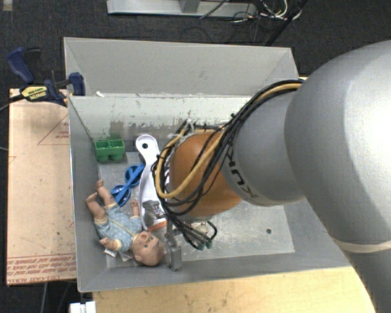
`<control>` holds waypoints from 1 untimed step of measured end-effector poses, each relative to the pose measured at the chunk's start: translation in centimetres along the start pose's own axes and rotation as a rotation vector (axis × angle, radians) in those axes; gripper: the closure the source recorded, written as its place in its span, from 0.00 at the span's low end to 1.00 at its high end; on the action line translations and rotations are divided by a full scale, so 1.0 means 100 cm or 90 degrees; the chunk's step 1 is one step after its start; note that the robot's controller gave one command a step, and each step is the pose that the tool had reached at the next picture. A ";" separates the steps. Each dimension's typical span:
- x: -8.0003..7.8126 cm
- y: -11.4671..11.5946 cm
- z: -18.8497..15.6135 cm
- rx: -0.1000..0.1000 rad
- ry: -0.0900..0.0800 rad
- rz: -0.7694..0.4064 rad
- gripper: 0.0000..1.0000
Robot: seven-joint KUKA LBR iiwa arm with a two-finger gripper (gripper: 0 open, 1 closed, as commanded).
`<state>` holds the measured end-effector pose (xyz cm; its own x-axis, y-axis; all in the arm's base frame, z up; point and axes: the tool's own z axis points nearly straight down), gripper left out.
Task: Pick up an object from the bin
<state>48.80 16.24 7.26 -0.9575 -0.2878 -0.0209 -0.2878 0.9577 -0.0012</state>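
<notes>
My gripper [174, 252] is low in the bin's front left part, right beside the head of a baby doll [125, 230]. The doll wears light blue clothes and lies on its back along the left wall, head toward the front. Something small and red-and-white [158, 225] lies between the doll's head and the gripper, but what it is cannot be made out. Blue toy glasses [128, 183] lie just behind the doll. A white plastic spoon-like piece [147, 158] runs from the back toward the gripper, its lower end hidden under the wrist.
A green block [109, 149] sits in the back left corner. The arm with its orange cover and cables hangs over the bin's middle and hides what lies beneath. Bare grey floor shows at the front right.
</notes>
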 end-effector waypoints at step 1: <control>0.000 0.000 0.000 0.000 0.000 0.000 0.00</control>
<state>48.80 16.24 7.26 -0.9577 -0.2870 -0.0207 -0.2871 0.9579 -0.0009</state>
